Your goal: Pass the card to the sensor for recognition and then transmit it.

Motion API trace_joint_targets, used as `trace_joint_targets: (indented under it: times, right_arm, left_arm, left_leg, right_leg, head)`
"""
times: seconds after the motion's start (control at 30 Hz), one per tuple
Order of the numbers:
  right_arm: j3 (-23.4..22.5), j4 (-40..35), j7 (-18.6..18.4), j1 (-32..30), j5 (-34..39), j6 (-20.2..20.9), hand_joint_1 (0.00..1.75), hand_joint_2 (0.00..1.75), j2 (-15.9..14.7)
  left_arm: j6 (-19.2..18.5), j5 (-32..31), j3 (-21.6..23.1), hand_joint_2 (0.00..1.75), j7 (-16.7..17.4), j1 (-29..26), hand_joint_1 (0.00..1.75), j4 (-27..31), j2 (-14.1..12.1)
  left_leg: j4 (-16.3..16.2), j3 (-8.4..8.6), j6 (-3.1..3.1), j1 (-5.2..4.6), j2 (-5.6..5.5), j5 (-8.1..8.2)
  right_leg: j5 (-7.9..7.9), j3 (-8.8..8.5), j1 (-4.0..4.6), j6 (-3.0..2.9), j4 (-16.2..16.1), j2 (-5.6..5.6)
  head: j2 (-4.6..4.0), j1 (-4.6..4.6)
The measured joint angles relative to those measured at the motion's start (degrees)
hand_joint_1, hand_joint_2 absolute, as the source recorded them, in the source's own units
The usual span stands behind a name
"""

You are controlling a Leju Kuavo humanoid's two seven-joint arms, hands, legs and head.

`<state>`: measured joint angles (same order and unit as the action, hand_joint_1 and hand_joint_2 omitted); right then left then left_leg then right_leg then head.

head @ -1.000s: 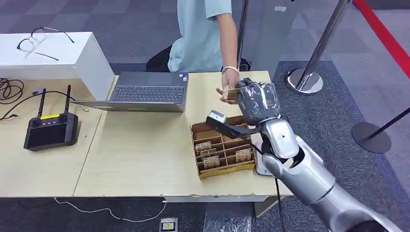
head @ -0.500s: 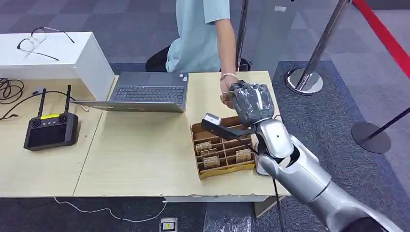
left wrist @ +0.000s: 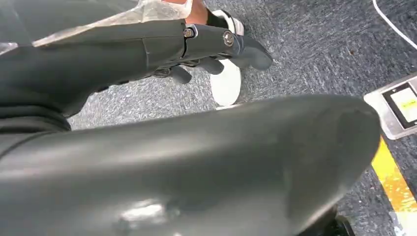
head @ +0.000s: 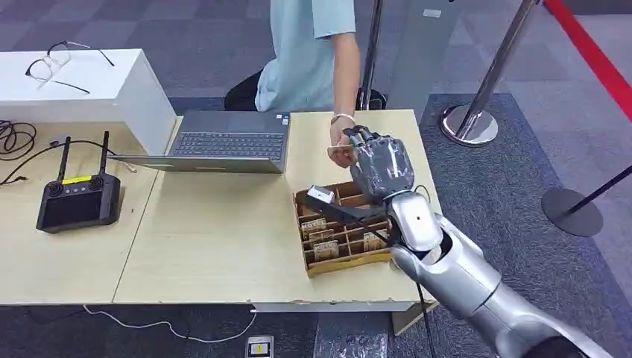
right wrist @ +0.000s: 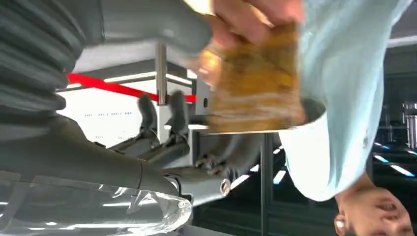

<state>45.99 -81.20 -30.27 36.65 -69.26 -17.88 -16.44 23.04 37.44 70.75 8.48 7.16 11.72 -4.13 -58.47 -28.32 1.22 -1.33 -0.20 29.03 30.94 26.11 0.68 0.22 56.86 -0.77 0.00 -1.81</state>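
Observation:
My right hand is raised over the far right part of the table, fingers still bent. A brown card lies just left of it, held in a person's hand. In the right wrist view the card is blurred; the person's fingers grip it. My thumb lies beside its edge, and my darker fingers stay apart from it. My right wrist camera on its black arm stands over the brown card box. My left hand hangs over the floor, holding nothing.
The card box holds several cards in slots. An open laptop sits beyond it, and a black controller lies at the left. A white box carries glasses. Stanchion posts stand on the right. The person is behind the table.
My right hand has moved left and a little nearer the box. The person's hand went with it, and the card now sticks out from their fingers, left of my fingertips.

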Motion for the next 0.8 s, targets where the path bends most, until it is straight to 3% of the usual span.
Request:
trace_joint_targets:
  times: [0.63, 0.8]
  right_arm:
    - [-2.32, -9.49, -2.41, -6.98, -3.39, 0.74, 0.0, 1.75, -5.16]
    - [-5.84, -15.96, -5.62, -12.2, -5.38, 5.18, 0.0, 1.75, -8.92]
  left_arm:
    - [-0.15, 0.87, 0.0, 0.0, 1.31, -0.2, 0.0, 0.0, -0.07]
    - [-0.15, 1.86, -0.02, 0.0, 2.01, -0.52, 0.0, 0.0, -0.07]
  left_leg:
    - [-0.01, -0.01, 0.0, 0.0, 0.01, 0.0]
    - [-0.04, -0.04, 0.0, 0.02, -0.08, 0.01]
  right_leg:
    - [0.0, 0.04, -0.01, 0.0, -0.01, 0.01]
    - [0.01, 0.06, -0.01, 0.01, -0.04, -0.04]
  head:
    - [0.0, -0.02]
    - [0.0, -0.02]
